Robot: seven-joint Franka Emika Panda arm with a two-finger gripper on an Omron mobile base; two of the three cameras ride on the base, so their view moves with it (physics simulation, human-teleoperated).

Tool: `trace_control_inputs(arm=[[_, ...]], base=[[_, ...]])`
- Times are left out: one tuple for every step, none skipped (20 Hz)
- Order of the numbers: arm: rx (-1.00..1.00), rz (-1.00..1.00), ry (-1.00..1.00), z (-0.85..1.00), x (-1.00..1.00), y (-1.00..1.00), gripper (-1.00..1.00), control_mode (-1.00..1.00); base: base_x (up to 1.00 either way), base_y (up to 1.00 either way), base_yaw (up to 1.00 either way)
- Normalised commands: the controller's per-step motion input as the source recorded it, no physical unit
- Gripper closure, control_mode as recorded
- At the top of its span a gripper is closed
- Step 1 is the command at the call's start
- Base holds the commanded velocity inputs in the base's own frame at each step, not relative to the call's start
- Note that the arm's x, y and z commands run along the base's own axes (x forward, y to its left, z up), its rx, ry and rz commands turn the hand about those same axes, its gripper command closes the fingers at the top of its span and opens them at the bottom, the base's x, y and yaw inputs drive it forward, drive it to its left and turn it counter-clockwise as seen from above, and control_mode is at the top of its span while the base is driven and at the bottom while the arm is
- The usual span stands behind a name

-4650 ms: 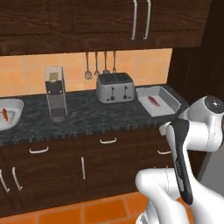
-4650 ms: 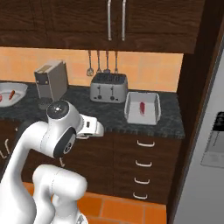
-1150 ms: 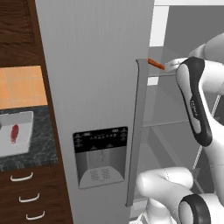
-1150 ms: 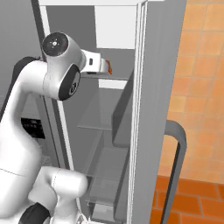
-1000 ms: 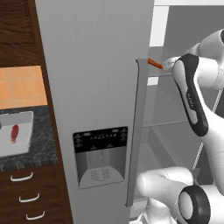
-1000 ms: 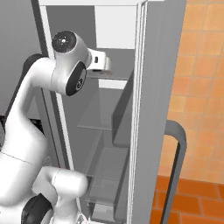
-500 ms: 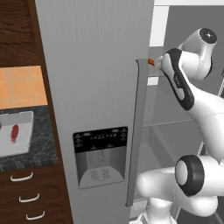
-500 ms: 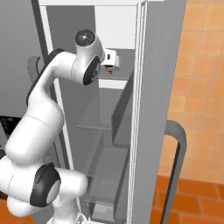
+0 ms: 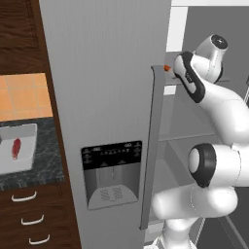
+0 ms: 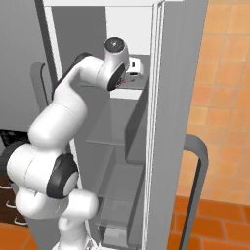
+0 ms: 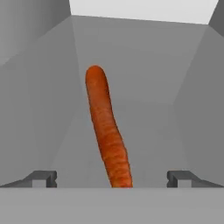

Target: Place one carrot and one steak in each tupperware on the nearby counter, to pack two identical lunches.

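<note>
shelf (image 11: 148,131): bare either side of carrot (image 11: 107,127) | walls close in

Grey fridge standing open, kitchen around it.
I see the fridge door (image 9: 104,97) with a dispenser panel (image 9: 113,172), glass shelves (image 10: 114,129) inside, orange tiled wall (image 10: 222,73) at 3 o'clock, terracotta floor (image 10: 210,222), dark wood drawers (image 9: 36,221) at 8 o'clock.

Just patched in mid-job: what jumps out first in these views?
The carrot, long and orange, lies on a grey fridge shelf, running away from the open gripper, whose fingertips stand wide on either side of its near end. From the base, the white arm reaches high into the open fridge. Far left, a steak sits in a tupperware on the counter.
</note>
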Motion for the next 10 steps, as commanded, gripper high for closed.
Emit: trace_control_inputs(arm=[[-0.03,0.00,0.00,-0.44,0.60,0.00,-1.00,-1.00],[-0.05,0.00,0.00,-0.48,0.59,0.00,-1.00,-1.00],[-0.05,0.00,0.00,-0.56,0.62,0.00,-1.00,-1.00],[-0.05,0.00,0.00,-0.63,0.60,0.00,-1.00,-1.00],[-0.02,0.00,0.00,-0.51,0.63,0.00,-1.00,-1.00],[0.00,0.00,0.00,-0.39,0.66,0.00,-1.00,-1.00],[-0.03,0.00,0.00,-0.49,0.60,0.00,-1.00,-1.00],[-0.07,0.00,-0.05,-0.64,0.40,0.37,-1.00,-1.00],[-0.07,0.00,-0.12,-0.63,0.35,0.49,-1.00,-1.00],[-0.09,0.00,-0.13,-0.71,0.31,0.70,-1.00,-1.00]], base=[[0.00,0.00,0.00],[0.00,0.00,0.00],[0.00,0.00,0.00],[0.00,0.00,0.00],[0.00,0.00,0.00],[0.00,0.00,0.00],[0.00,0.00,0.00],[0.00,0.00,0.00],[0.00,0.00,0.00],[0.00,0.00,0.00]])
